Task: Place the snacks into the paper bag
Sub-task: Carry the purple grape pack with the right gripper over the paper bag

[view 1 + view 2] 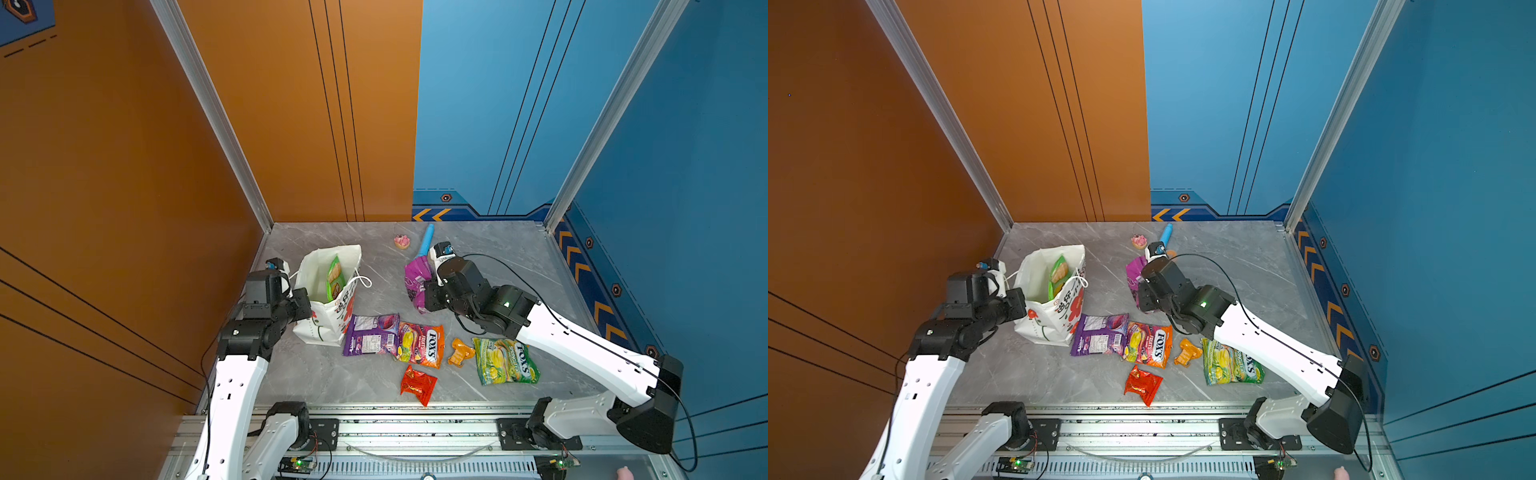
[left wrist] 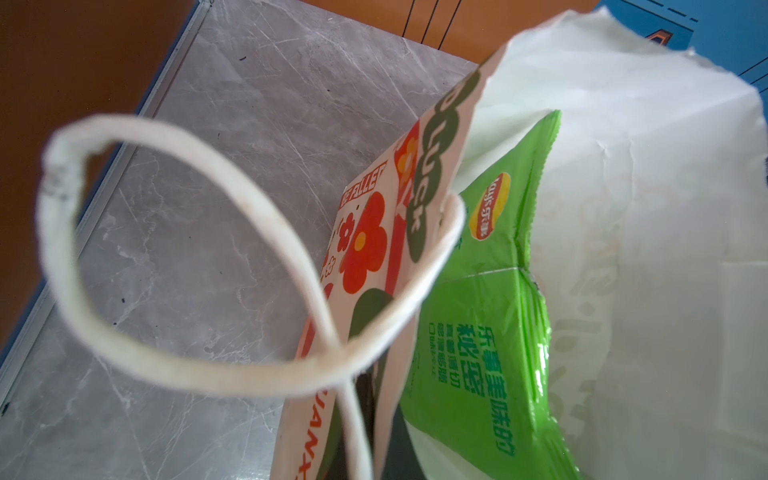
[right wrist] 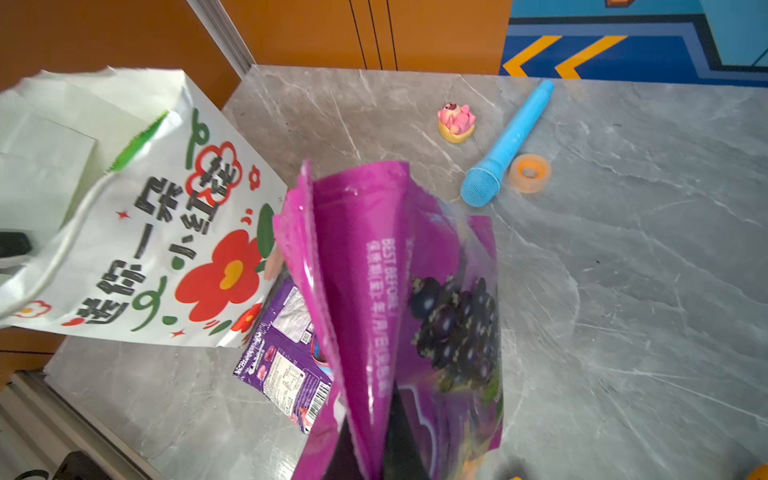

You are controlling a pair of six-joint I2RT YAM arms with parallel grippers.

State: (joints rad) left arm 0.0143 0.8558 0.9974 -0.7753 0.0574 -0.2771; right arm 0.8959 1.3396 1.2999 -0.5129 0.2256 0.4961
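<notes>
Left of centre in a top view: left gripper (image 1: 302, 306), jaws clenched on the upright paper bag (image 1: 328, 328) rim (green chip bag (image 1: 335, 277) inside). Right of centre: right gripper (image 1: 429, 296), jaws pinched shut on a purple pack (image 1: 417, 278) over the counter (image 1: 353, 386).

1. Cord handle (image 2: 58, 249) looks blurred.
2. Purple grape packet (image 3: 374, 270) runs off the picture's edge, covering the right jaws.
3. Left gripper hides part of the paper bag in both top views.
</notes>
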